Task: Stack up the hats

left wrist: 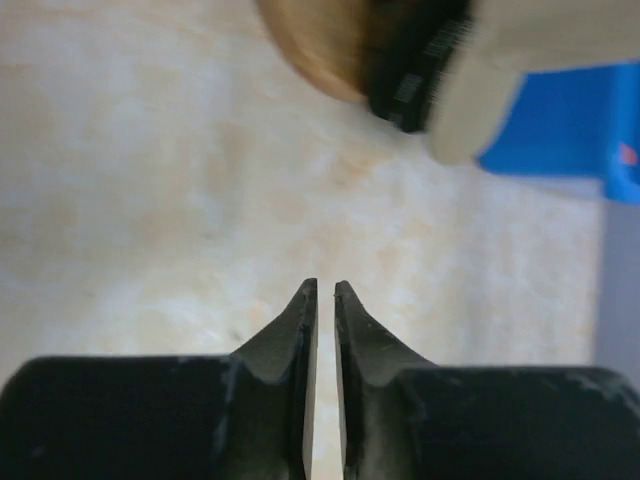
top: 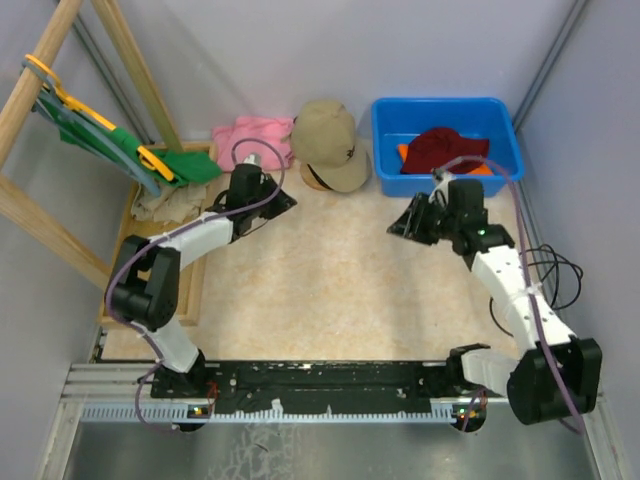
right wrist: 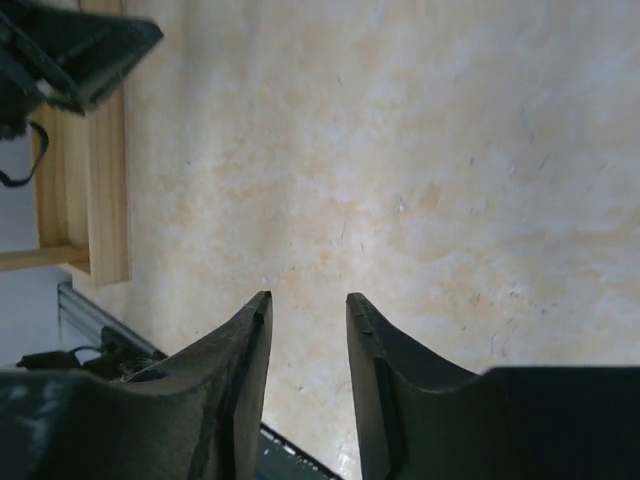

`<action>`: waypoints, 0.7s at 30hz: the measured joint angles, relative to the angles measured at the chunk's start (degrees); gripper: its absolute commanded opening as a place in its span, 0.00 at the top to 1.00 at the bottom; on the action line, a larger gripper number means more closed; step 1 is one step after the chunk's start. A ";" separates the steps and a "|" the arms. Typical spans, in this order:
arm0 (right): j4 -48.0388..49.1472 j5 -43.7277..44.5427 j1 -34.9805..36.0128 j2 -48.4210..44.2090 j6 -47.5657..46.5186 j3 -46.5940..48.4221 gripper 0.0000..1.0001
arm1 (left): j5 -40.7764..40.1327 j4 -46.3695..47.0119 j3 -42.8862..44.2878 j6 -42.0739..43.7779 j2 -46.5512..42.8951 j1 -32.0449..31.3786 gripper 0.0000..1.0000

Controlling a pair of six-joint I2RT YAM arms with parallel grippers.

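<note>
Tan cap [top: 328,145] sits at twelve o'clock, dark red hat [top: 442,149] in blue bin [top: 388,128] at one; left gripper [left wrist: 325,292] barely parted, right gripper [right wrist: 308,300] partly open, both empty.

Bright orange fabric hat [top: 404,153] mostly hidden under the dark red soft hat [top: 438,148] inside the blue plastic bin [top: 388,128]; only orange slivers show. No black cap can be made out. In the left wrist view the tan cap [left wrist: 318,45] is cut off by the top edge and blurred, and the blue bin is cut by the right edge. Beige cloth [top: 165,203] is partly covered by the green garment on a yellow hanger [top: 120,145].
</note>
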 measured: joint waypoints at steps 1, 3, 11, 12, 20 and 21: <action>-1.95 1.57 -0.02 -0.92 -0.74 2.60 0.52 | 1.14 -0.87 -0.15 0.52 -2.23 -0.74 0.65; -6.62 6.34 -0.04 -2.89 -2.21 9.92 0.41 | 3.06 -2.21 -0.22 1.90 -6.27 -2.86 0.49; -28.17 28.59 -0.04 -6.12 -3.61 36.20 0.13 | 14.67 -7.67 2.43 7.74 -12.09 -8.94 0.30; -31.87 31.91 -0.04 -6.08 -3.06 38.93 0.11 | 16.04 -8.28 2.82 8.15 -11.96 -8.92 0.30; -56.22 54.66 -1.38 -6.14 0.94 50.95 0.03 | 23.65 -8.31 3.52 8.50 -11.61 -8.87 0.29; -57.46 55.54 -3.17 -6.45 0.81 51.36 0.03 | 24.30 -7.91 3.52 8.39 -11.54 -8.87 0.29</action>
